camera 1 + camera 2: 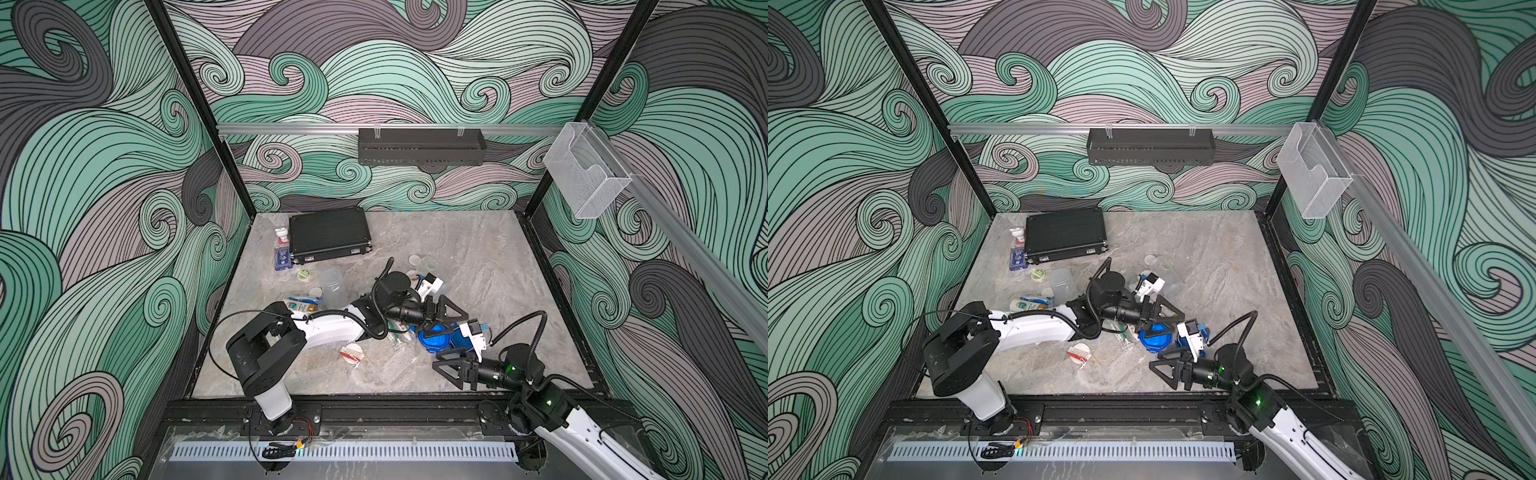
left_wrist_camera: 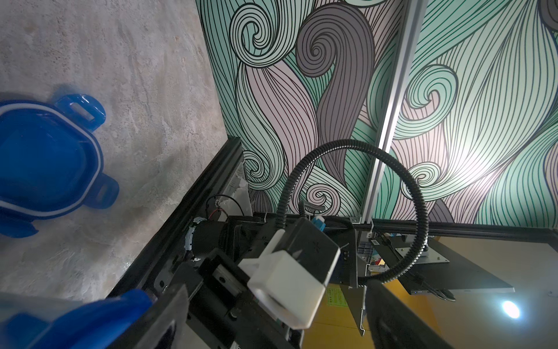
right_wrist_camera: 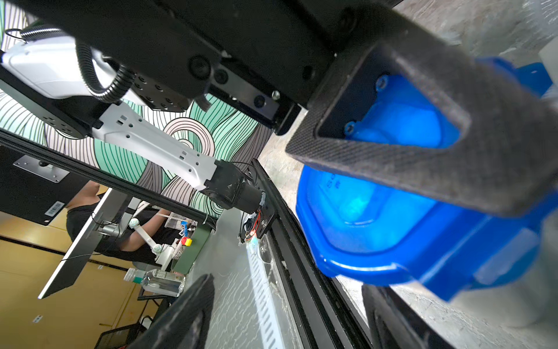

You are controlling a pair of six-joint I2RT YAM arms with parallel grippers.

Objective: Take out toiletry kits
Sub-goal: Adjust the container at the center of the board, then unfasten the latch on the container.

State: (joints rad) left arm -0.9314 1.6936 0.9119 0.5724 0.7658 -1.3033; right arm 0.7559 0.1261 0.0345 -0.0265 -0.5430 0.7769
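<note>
Just beside left tool (image 1: 459, 320), blue lid (image 1: 433, 343)

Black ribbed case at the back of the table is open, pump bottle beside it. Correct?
Not quite: the black ribbed case is shut, its lid down flat with the latches along its front edge, as both top views show. The rest holds: it sits at the back of the table, with the pump bottle beside it.

Glossy translucent blue plastic lid (image 2: 45, 163) lies on matt, stone-like tabletop (image 2: 136, 90).
</note>
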